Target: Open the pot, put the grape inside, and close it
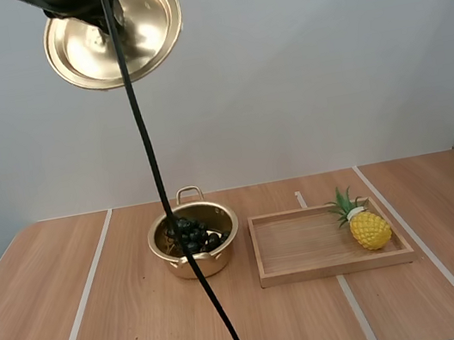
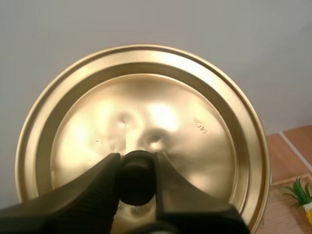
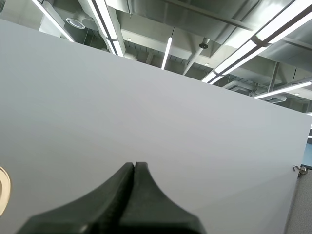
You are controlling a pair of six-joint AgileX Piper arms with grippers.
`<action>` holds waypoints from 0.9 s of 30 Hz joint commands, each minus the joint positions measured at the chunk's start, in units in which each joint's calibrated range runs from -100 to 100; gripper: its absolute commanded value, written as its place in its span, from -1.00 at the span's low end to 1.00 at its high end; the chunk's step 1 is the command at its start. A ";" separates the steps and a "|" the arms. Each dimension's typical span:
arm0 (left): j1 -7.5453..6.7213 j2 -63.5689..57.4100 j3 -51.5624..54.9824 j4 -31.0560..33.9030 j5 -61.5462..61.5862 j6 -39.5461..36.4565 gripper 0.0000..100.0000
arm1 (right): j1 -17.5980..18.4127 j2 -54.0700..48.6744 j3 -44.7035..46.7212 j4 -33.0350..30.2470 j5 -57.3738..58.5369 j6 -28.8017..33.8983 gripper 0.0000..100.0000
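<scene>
While the pot (image 1: 215, 257) stands uncovered on the counter (image 1: 132, 334), a bunch of dark grapes (image 1: 190, 232) lies inside it, filling the bottom. Its gold lid (image 1: 140, 40) hangs high above the counter, well apart from the pot and steeply tilted. The left fingers (image 2: 95, 183) pinch the lid's black knob (image 2: 136, 176) between their ribbed inner faces, spread only as wide as the knob. The right fingers (image 3: 117, 195) lie pressed together as one dark wedge, holding nothing. Just beside the pot, on its right, a wooden tray (image 1: 335, 268) rests flat, with a yellow toy pineapple (image 1: 369, 229) lying at its right end.
</scene>
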 commanded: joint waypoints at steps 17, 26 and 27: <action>-0.13 13.85 2.07 0.69 0.00 1.18 -1.00 | -0.23 -0.59 -0.39 -0.39 -1.56 0.17 -1.00; -0.13 15.58 13.66 0.69 0.00 1.18 -1.00 | -0.23 -0.59 -0.39 -0.39 -1.56 0.17 -1.00; -0.13 15.89 14.70 0.69 0.00 1.18 -1.00 | -0.23 -0.59 -0.39 -0.39 -1.56 0.17 -1.00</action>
